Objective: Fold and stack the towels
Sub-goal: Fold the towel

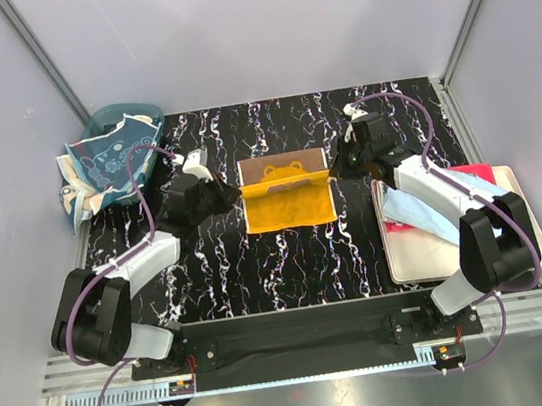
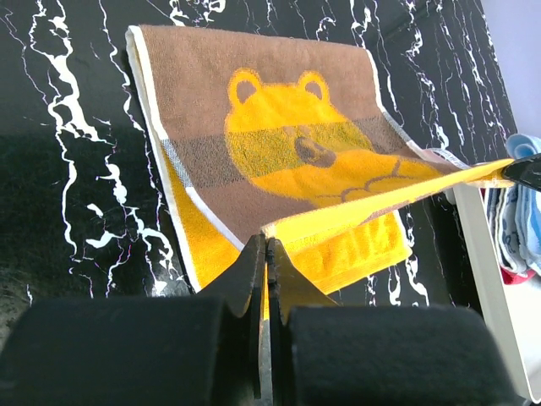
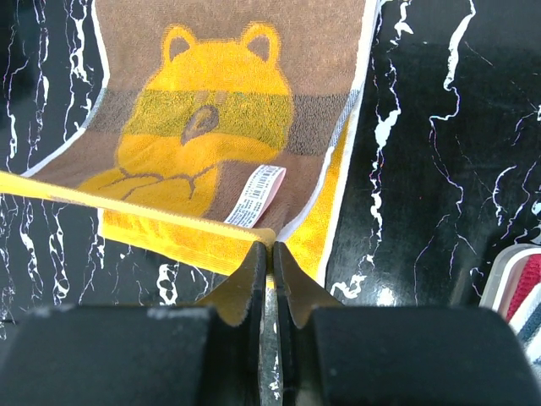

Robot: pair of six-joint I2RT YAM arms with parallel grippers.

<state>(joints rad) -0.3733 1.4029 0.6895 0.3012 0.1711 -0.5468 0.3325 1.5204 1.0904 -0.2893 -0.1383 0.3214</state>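
Note:
The orange towel with a bear picture (image 1: 288,192) lies mid-table, its brown bear side up in the left wrist view (image 2: 287,127) and the right wrist view (image 3: 220,110). One edge is lifted and stretched taut between both grippers. My left gripper (image 1: 235,196) is shut on that edge's left corner (image 2: 268,245). My right gripper (image 1: 335,172) is shut on the right corner (image 3: 270,248), beside a white label (image 3: 256,194). A teal towel with white pattern (image 1: 105,171) hangs from the basket. A light blue towel (image 1: 424,212) and a red towel (image 1: 474,174) lie on the tray.
The translucent teal basket (image 1: 122,111) stands at the far left corner. The cream tray (image 1: 441,260) sits on the right, under my right arm, and its edge shows in the left wrist view (image 2: 486,279). Grey walls close in the black marbled table (image 1: 289,261).

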